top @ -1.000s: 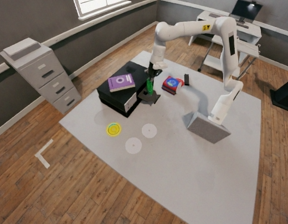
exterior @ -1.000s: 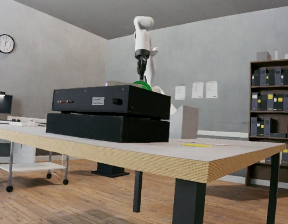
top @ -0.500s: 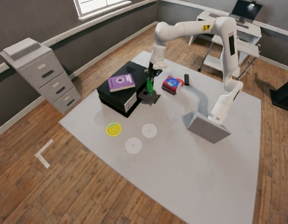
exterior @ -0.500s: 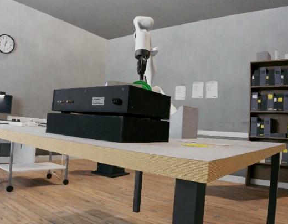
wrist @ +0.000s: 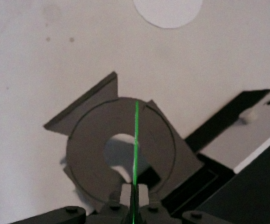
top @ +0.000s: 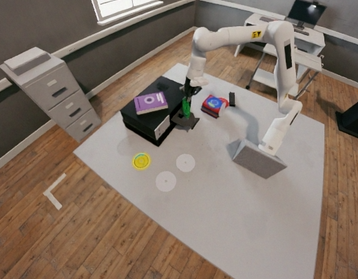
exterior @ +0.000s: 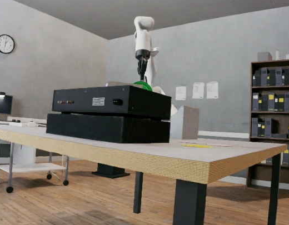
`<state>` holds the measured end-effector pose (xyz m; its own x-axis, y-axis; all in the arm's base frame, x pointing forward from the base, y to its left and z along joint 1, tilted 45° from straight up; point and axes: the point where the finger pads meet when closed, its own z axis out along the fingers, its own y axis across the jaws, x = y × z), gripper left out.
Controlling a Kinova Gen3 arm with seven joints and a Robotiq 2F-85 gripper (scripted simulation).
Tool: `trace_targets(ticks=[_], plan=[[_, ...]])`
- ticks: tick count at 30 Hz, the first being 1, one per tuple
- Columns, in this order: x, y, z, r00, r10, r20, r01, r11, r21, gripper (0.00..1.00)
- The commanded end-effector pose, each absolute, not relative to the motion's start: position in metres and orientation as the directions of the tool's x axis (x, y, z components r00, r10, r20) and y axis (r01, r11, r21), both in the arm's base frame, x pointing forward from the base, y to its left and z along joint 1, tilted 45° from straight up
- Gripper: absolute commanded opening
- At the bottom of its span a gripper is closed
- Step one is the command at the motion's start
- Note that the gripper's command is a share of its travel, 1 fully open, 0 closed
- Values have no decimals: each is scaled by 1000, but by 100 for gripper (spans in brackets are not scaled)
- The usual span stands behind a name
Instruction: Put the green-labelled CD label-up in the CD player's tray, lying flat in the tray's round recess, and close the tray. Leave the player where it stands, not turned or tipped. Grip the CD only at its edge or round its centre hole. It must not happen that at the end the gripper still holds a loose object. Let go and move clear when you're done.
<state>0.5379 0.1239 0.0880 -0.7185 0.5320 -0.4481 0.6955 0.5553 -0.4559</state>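
Note:
The green-labelled CD [top: 186, 109] [exterior: 145, 85] [wrist: 136, 145] stands on edge, about upright, below my gripper [top: 187, 97] [exterior: 142, 79] [wrist: 134, 200]. The gripper is shut on the CD's upper edge. The CD is over the open tray [top: 193, 121] [wrist: 184, 167], seen edge-on in the wrist view across the round recess. Whether its lower edge touches the tray I cannot tell. The tray sticks out from the front of the black CD player [top: 175, 86] [exterior: 150, 101], which sits on a black box [exterior: 147, 129].
A purple book [top: 151, 103] lies on the player. A yellow disc [top: 141, 162] and two pale discs [top: 185, 167] [top: 166, 185] lie on the table. A red stack [top: 211, 111] with a blue disc [top: 214, 102], a small black block [top: 232, 99] and a grey block [top: 258, 160] stand beyond the tray.

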Motion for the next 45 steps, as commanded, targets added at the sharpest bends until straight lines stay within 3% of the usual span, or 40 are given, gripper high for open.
trace_targets(ticks=[1,45], plan=[[538,125,89,-719,531,-448,695,557,-454,11],[532,120,92,-719,531,-448,693,596,-405,11]])
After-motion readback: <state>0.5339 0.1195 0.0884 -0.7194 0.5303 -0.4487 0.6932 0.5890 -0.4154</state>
